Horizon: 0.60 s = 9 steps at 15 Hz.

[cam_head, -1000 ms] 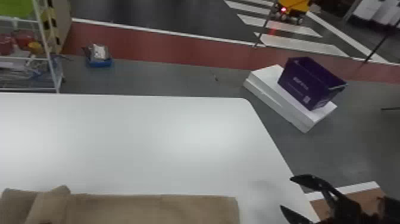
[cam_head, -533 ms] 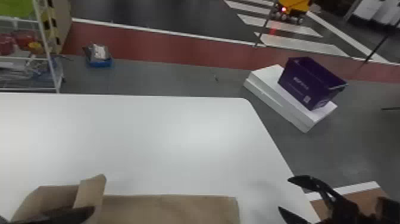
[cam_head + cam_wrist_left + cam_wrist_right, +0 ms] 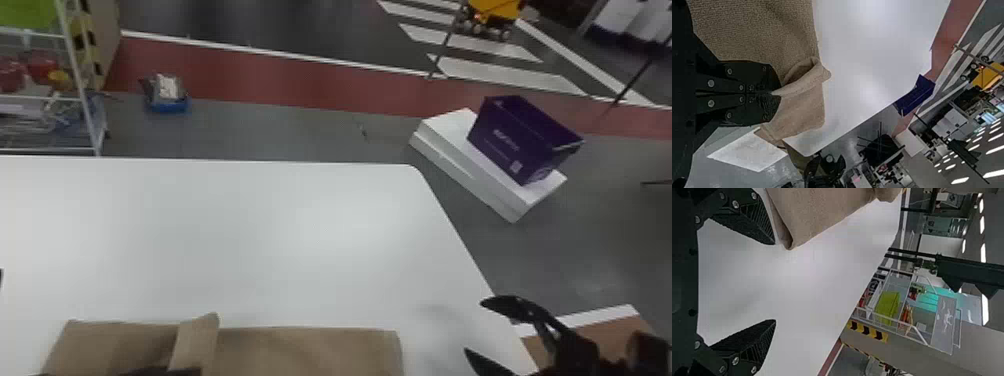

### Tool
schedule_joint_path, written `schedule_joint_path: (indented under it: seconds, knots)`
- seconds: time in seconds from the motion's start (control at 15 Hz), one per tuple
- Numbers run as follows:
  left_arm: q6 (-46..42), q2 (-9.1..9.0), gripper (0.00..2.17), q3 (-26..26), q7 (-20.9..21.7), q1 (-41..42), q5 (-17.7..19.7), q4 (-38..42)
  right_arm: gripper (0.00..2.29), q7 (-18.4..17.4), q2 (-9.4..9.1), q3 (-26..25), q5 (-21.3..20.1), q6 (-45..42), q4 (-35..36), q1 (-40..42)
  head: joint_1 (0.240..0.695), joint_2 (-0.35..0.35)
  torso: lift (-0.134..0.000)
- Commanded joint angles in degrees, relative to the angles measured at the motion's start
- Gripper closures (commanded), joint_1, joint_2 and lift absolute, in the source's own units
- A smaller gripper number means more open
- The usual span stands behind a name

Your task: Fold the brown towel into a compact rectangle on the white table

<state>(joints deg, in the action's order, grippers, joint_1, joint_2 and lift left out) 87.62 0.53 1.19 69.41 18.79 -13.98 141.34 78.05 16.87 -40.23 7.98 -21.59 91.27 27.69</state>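
The brown towel [image 3: 310, 350] lies along the near edge of the head view on the white table [image 3: 240, 240], its left part lifted into an upright fold. At that fold's base, the dark left gripper [image 3: 165, 372] shows at the bottom edge. Seen from the left wrist, the left gripper [image 3: 773, 94] is shut on the towel [image 3: 801, 109], whose cloth bends out past the fingertips. To the right of the towel, the right gripper [image 3: 474, 327] stands open near the table's right edge. In the right wrist view the right gripper [image 3: 775, 282] holds nothing; the towel's corner [image 3: 797, 231] lies near one finger.
Beyond the table's right edge, a purple bin [image 3: 520, 140] rests on white boxes [image 3: 470, 175] on the floor. A wire rack [image 3: 75, 90] stands behind the table at the left, with a small blue tray [image 3: 170, 104] on the floor beside it.
The towel's raised fold has travelled right across the rest of the cloth, and the left gripper has come into the head view and moved right with it. The right gripper has hardly moved.
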Motion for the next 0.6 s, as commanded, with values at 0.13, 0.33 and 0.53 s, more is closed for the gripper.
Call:
schedule_joint_path:
  seconds: [0.13, 0.33, 0.53]
  knots:
    - [-2.6, -0.09, 2.14, 3.5, -5.4, 0.1, 0.7, -1.2, 0.2, 0.3, 0.0, 0.3, -0.2, -0.2, 0.0, -0.1, 0.695, -0.35, -0.123]
    - [-3.1, -0.26, 2.14, 5.6, -8.6, -0.9, 1.5, -1.2, 0.2, 0.3, -0.26, 0.2, -0.2, -0.4, 0.0, 0.0, 0.695, -0.35, -0.123]
    - [-2.9, -0.35, 2.12, 6.8, -10.7, -0.9, 3.9, -1.8, 0.2, 0.3, -0.35, 0.3, -0.3, -0.4, 0.0, 0.0, 0.695, -0.35, -0.123]
